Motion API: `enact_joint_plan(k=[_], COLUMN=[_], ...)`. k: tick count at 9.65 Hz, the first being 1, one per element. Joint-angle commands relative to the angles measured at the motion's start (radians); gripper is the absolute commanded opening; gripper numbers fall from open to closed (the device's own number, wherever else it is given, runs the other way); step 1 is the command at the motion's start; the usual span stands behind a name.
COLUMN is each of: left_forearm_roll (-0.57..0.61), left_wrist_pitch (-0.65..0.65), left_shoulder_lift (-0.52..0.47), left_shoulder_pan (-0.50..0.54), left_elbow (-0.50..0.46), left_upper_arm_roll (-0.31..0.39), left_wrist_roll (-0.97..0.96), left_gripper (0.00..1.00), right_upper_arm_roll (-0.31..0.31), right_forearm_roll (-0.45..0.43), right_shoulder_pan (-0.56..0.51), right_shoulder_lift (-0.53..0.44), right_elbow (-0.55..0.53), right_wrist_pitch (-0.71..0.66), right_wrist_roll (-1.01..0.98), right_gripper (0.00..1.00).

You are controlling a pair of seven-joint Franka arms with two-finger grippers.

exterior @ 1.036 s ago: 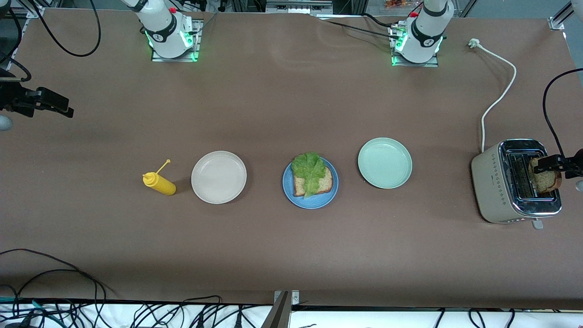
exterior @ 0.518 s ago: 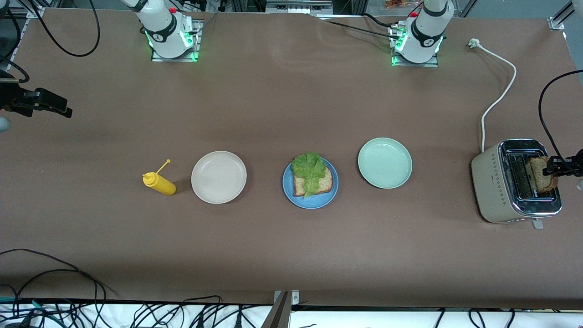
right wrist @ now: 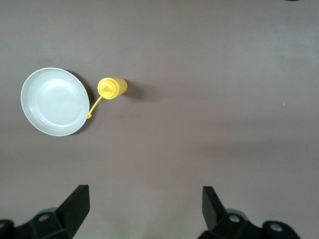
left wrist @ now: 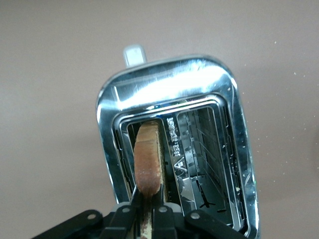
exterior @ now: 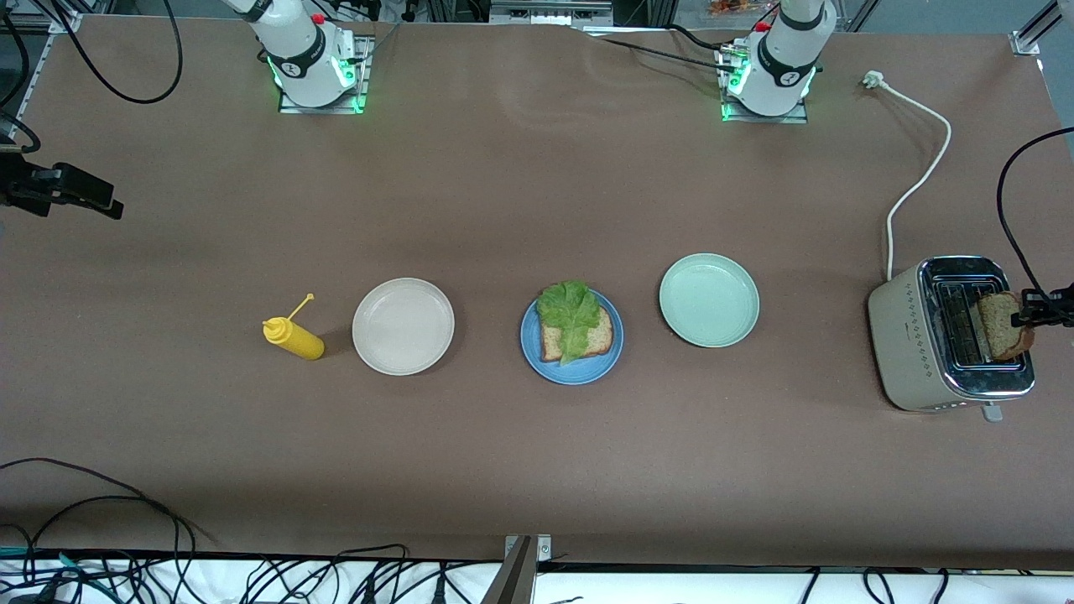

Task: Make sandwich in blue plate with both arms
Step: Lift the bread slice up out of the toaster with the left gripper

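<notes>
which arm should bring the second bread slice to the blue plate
Left. The left gripper is shut on the bread slice in the toaster. The right gripper waits open over bare table at the right arm's end, holding nothing.

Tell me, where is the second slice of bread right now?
The bread slice stands in a slot of the toaster at the left arm's end of the table, pinched by the left gripper.

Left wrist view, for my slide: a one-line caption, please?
Left gripper shut on brown bread slice standing in chrome toaster slot.
</notes>
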Motion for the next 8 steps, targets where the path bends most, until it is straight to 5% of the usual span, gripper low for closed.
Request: enact_joint_plan(k=[1, 8], left_forearm_roll=[-0.02, -0.028], left_wrist_pitch=[-0.017, -0.18], left_shoulder_lift=[-0.019, -0.073], left_shoulder_pan=[-0.007, -0.036], left_elbow=[0.043, 0.161], left_upper_arm_roll=[0.004, -0.029], left_wrist_roll=[0.025, 0.032], left_gripper=[0.0, 0.0], right_upper_arm_roll=[-0.001, 0.002], right_forearm_roll=[-0.015, -0.033], right_shoulder_pan=[0.0, 0.002], right_shoulder_lift=[-0.001, -0.001], right_elbow=[0.014, 0.014], right_wrist_pitch=[-0.004, -0.005], right_wrist_roll=[-0.013, -0.051], right_gripper=[1.0, 1.0])
